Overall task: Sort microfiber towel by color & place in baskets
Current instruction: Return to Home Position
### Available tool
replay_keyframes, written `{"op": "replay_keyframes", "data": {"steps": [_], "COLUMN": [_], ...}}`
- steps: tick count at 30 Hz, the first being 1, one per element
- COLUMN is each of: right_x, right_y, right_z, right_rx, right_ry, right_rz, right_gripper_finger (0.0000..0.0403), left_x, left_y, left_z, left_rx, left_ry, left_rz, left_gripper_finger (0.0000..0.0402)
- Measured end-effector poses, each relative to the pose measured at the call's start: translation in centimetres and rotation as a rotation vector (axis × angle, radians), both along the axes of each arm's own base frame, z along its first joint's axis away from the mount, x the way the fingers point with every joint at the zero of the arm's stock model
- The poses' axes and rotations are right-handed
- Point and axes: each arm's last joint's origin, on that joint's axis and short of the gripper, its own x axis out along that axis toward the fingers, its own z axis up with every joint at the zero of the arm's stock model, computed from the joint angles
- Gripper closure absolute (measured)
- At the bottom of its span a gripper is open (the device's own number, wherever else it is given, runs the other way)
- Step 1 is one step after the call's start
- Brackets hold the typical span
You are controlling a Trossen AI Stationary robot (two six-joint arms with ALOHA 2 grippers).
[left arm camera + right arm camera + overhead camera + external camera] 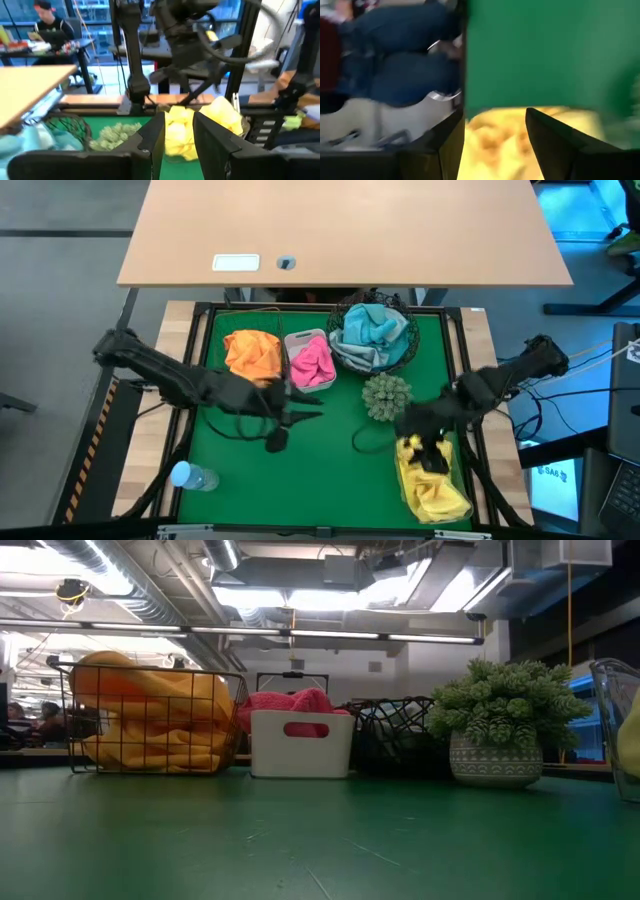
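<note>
Yellow microfiber towel (434, 490) lay heaped in the clear rectangular plastic tray (604, 730) at the right near corner of the green worktop (330, 480). The right claw (433, 457) hung just above it, fingers spread. The left claw (308, 413) hovered mid-worktop, likewise spread and empty.

My high camera hangs overhead and looks straight down, far enough off to take in the whole green table (320, 480). The low one sits at mat height and faces level across to the wire-grid basket (150, 720), white tub (300, 745) and potted plant (497, 730). The left wrist camera looks past the left claw (178, 122) across the table to the yellow towels (220, 115) well ahead of it, which the high view also shows. The right wrist camera points down past the right claw (495, 117), with those same towels close beneath it.
</note>
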Motion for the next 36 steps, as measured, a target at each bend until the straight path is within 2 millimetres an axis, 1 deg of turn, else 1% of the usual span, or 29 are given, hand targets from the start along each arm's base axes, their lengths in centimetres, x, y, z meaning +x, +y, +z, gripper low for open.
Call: {"op": "replay_keyframes", "data": {"steps": [4, 9, 12, 14, 16, 18, 21, 23, 25, 28, 30, 32, 36], "right_x": [0.0, -1.3, -2.8, -4.1, -5.5, -7.3, -9.8, -11.2, -12.6, -13.5, -13.8, -13.6, -12.2], "right_y": [-2.6, -5.8, -7.8, -9.2, -10.4, -11.6, -13.0, -13.6, -14.0, -14.2, -14.3, -14.4, -14.9], "right_z": [4.3, 9.7, 12.5, 14.1, 15.2, 15.9, 16.4, 16.3, 16.1, 15.0, 13.7, 12.0, 7.5], "right_rx": [-0.12, -0.278, -0.394, -0.484, -0.569, -0.627, -0.667, -0.682, -0.681, -0.646, -0.634, -0.64, -0.64], "right_ry": [-0.152, -0.367, -0.466, -0.528, -0.577, -0.625, -0.681, -0.724, -0.791, -0.892, -0.939, -0.965, -0.962], "right_rz": [-0.03, -0.058, -0.058, -0.082, -0.112, -0.149, -0.225, -0.296, -0.358, -0.392, -0.397, -0.39, -0.375], "right_gripper_finger": [0.0193, 0.0193, 0.0193, 0.0193, 0.0193, 0.0193, 0.0193, 0.0193, 0.0193, 0.0193, 0.0193, 0.0193, 0.0193], "left_x": [-3.6, -9.1, -12.5, -14.5, -16.3, -17.8, -19.6, -20.6, -21.1, -21.2, -21.0, -20.8, -20.6], "left_y": [1.5, 3.8, 5.2, 6.0, 6.7, 7.4, 8.2, 8.6, 8.8, 9.0, 9.0, 9.1, 9.4], "left_z": [3.0, 5.9, 7.2, 7.6, 7.8, 7.8, 7.8, 7.3, 6.3, 4.2, 2.6, 0.8, -2.9], "left_rx": [-0.005, 0.013, 0.003, 0.002, 0.005, 0.005, 0.003, 0.026, 0.042, 0.05, 0.047, 0.039, 0.028], "left_ry": [-0.045, -0.079, -0.115, -0.12, -0.118, -0.115, -0.141, -0.151, -0.146, -0.127, -0.131, -0.146, -0.147], "left_rz": [0.018, 0.101, 0.144, 0.163, 0.179, 0.209, 0.264, 0.285, 0.288, 0.3, 0.314, 0.33, 0.367], "left_gripper_finger": [0.0306, 0.0306, 0.0306, 0.0306, 0.0306, 0.0306, 0.0306, 0.0306, 0.0306, 0.0306, 0.0306, 0.0306, 0.0306]}}
